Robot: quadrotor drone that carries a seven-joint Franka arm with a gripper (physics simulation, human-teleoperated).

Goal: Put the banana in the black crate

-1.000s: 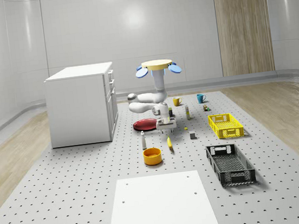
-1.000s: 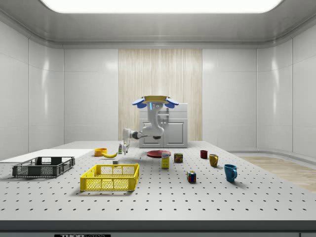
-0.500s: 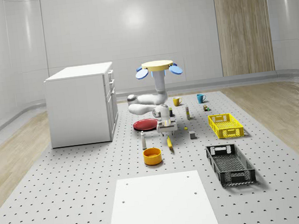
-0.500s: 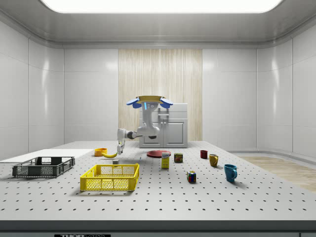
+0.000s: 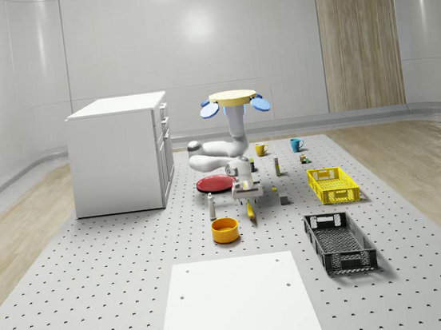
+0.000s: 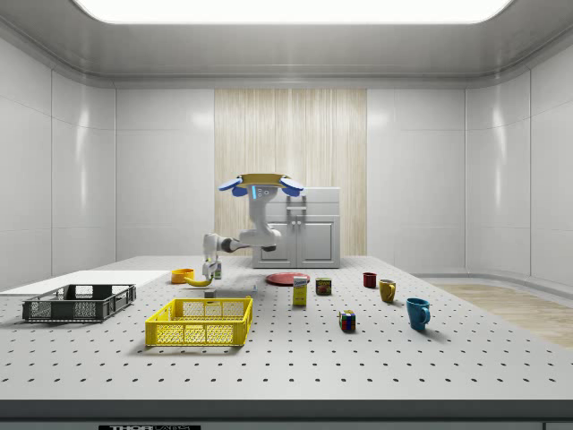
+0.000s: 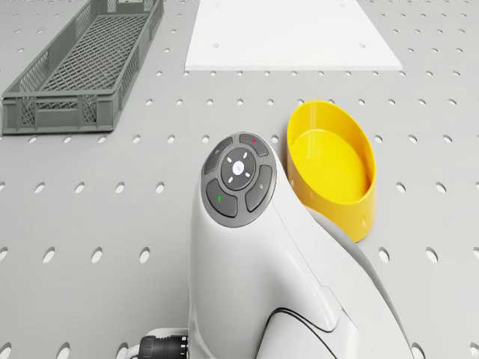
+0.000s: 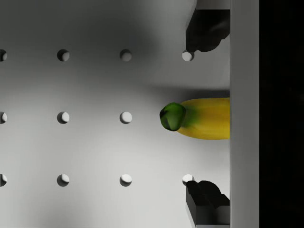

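Drone (image 5: 233, 99) is seen hovering over the desk (image 5: 123, 290). Pincer (image 8: 205, 114) is spread wide astride the banana (image 8: 202, 118), not touching it; banana lies on the desk, well apart from the black crate (image 5: 339, 240).

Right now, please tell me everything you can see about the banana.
The banana is yellow with a dark green tip, smooth-skinned. It lies flat on the perforated table, beside the orange bowl, outside the black crate. The end effector hangs directly above it, open fingers on either side, not touching it.
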